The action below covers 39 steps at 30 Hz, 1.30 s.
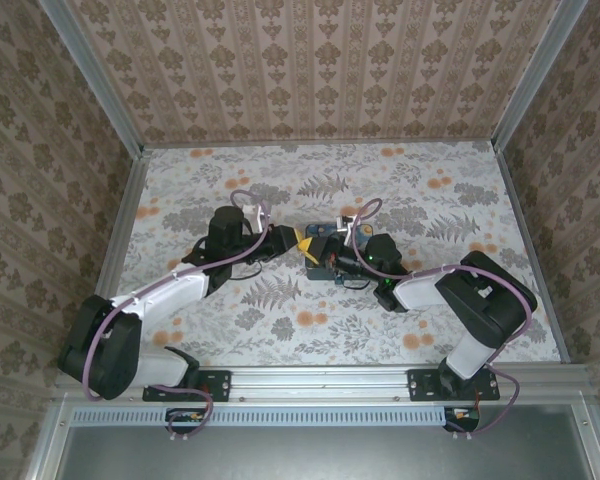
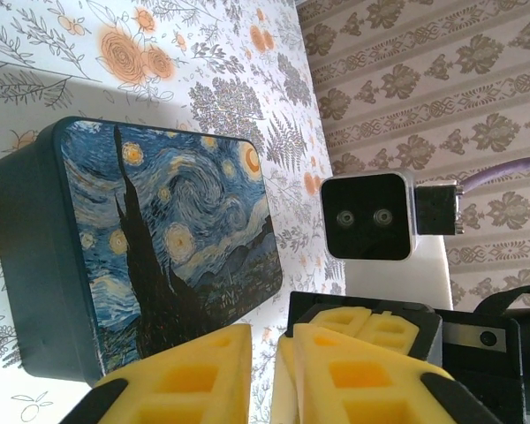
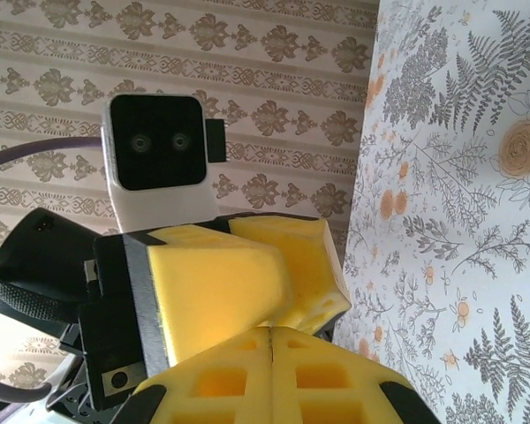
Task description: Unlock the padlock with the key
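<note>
Over the middle of the table my two grippers meet tip to tip. My left gripper [image 2: 269,340] [image 1: 305,245] shows a narrow gap between its yellow fingers; tablecloth and a yellow finger of the right gripper show through it. My right gripper [image 3: 272,334] [image 2: 384,322] has its fingers pressed together, and I cannot tell whether anything thin sits in the seam. The left gripper's fingers [image 3: 221,283] stand right against the right gripper's tips. The padlock and the key are hidden.
A dark teal box [image 2: 159,247] printed with a starry-night painting lies flat on the floral tablecloth [image 1: 380,180], just beside and below the grippers. Patterned walls [image 1: 310,70] close in the back and both sides.
</note>
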Tool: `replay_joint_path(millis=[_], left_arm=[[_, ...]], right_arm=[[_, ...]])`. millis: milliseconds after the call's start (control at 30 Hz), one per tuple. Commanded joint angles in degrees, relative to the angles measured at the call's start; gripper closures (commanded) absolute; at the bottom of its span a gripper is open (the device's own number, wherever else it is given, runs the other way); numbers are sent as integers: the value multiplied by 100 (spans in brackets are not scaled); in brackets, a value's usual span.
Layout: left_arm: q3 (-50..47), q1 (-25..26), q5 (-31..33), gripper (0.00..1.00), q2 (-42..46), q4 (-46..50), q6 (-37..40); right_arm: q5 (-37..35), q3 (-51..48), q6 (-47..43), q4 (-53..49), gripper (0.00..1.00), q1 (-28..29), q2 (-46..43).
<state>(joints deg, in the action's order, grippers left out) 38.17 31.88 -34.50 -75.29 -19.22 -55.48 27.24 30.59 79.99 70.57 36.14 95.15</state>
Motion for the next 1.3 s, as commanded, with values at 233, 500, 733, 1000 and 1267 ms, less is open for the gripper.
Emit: replay_joint_path(millis=[233,500,733,1000,1267], left_arm=[[-20,108,48,99,-19,-168,-3],[-113,152,465,100,-22,-354,-298],[-225,186,925,100,167,-595,-568],[-335,275,1497,100,460,-777,-776],[-385,341,1813,100,541,-974,-1036]], right_arm=[[-88,-9,114,372,100,-46,124],[-287,-280,110,441,70,-198,-93],[-633,-527,-39,349,56,-393,-492],[-791,-235,-155,547,56,-321,-303],[-878,99,-308,570,56,-97,-168]])
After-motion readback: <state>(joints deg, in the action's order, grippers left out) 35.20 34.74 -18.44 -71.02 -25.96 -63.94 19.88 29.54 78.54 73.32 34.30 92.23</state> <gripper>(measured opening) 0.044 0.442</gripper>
